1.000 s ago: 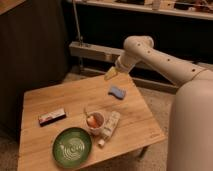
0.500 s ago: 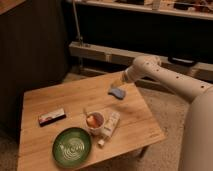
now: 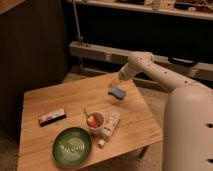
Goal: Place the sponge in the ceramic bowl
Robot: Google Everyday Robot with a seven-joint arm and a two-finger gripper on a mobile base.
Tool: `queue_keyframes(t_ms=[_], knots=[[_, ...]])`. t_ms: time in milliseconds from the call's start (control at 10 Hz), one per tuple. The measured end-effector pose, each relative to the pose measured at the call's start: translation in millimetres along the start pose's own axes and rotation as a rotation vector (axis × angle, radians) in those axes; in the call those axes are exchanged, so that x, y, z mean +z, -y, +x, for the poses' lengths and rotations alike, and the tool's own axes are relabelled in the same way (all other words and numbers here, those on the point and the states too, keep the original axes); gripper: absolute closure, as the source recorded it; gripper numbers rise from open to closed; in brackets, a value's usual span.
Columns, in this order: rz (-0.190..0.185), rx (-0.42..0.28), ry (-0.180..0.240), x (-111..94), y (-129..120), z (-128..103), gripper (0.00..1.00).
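Note:
The blue sponge [image 3: 118, 92] lies on the wooden table [image 3: 60, 97] near its far right edge. My gripper [image 3: 116, 83] hangs just above the sponge's far side, at the end of the white arm that reaches in from the right. Its jaws are open and hold nothing. The green ceramic bowl [image 3: 56, 141], with pale spiral lines inside, sits empty at the table's near left corner, well away from the gripper.
A white mug [image 3: 95, 121] with orange contents stands between sponge and bowl. A pale packet [image 3: 110, 127] lies next to the mug on its right. A flat dark box [image 3: 52, 117] rests at the left. Dark shelving runs behind the table.
The arm has swung down and to the right, bringing the gripper from above the table's far edge to just over the sponge. The sponge has not moved.

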Motion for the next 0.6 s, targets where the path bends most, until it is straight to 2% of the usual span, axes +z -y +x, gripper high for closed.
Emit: queue_keyframes(t_ms=[300,600], knots=[[0.013,-0.015,-0.053,34.4,2.5,18.5,0.20],[0.007,-0.031,-0.089,58.2,0.3,19.1,0.20]])
